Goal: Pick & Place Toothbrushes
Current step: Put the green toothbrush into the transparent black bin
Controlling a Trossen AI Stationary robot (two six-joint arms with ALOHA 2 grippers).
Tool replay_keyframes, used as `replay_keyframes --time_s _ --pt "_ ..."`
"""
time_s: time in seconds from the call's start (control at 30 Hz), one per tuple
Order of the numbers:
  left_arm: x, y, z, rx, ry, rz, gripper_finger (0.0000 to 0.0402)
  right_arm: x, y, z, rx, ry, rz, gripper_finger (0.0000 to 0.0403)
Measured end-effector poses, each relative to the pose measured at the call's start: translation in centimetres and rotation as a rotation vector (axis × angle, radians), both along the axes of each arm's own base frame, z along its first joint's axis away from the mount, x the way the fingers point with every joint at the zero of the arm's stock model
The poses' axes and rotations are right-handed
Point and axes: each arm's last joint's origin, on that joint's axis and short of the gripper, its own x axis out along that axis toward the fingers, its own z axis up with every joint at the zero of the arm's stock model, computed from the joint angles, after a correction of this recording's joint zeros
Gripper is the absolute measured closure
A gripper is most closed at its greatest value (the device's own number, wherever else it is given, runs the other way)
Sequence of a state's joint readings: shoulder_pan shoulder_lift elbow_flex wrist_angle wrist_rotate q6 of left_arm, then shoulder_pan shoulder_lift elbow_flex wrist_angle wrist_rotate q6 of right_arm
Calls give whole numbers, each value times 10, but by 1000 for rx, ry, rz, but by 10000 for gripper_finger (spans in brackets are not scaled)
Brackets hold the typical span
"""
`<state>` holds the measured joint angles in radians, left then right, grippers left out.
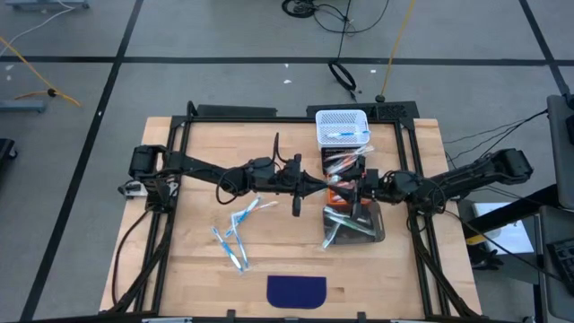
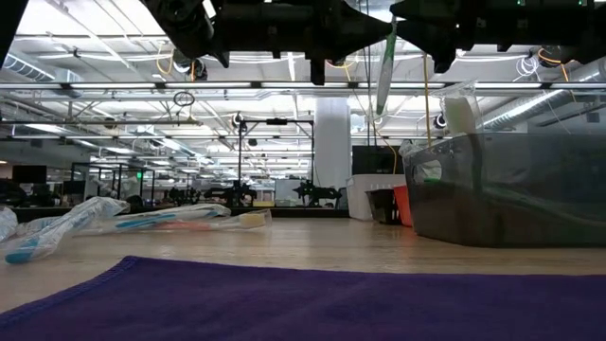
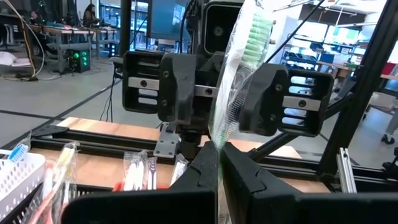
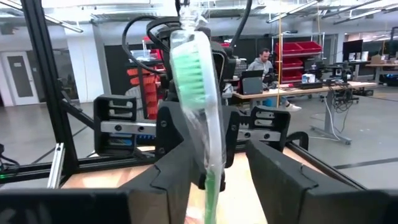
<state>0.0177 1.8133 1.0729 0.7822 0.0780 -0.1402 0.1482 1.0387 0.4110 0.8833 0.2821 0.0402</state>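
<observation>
A: Where is the green toothbrush [image 4: 198,87]?

B: Upright at mid-frame, pinched just below its bristles by the left gripper [image 3: 219,163], clenched tight. The right gripper [image 4: 217,171] faces it, fingers spread either side, now closing.

A: What's around?

B: A dark bin [image 1: 354,224] just below, a white basket [image 1: 342,126] above, loose toothbrushes [image 1: 235,235] lower left.

Left gripper [image 3: 219,163] clamped on a green-bristled toothbrush in clear wrapper [image 3: 239,74], right gripper [image 3: 227,93] parted facing it, wrapped toothbrushes [image 3: 138,173] below, white mesh basket [image 3: 18,180] on wooden surface [image 3: 106,169]
</observation>
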Motion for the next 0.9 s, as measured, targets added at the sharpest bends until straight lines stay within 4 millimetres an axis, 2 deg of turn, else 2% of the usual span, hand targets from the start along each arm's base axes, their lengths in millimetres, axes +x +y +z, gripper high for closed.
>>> replay_keyframes --time_s 0.1,0.23,0.3,0.53,0.73,0.9 --pt "0 0 0 0 4 1 400 1 0 1 -1 -16 -1 291" --pt "0 0 -1 0 13 1 399 1 0 1 -26 -12 -4 369" --pt "0 0 -1 0 13 3 398 1 0 1 -34 -12 1 390" --pt "0 0 -2 0 16 26 386 1 0 0 -36 -7 9 397" --pt "-1 1 -1 9 36 20 326 -2 1 0 -33 26 24 399" --pt "-6 0 5 5 64 -43 274 -16 4 7 -30 46 49 400"
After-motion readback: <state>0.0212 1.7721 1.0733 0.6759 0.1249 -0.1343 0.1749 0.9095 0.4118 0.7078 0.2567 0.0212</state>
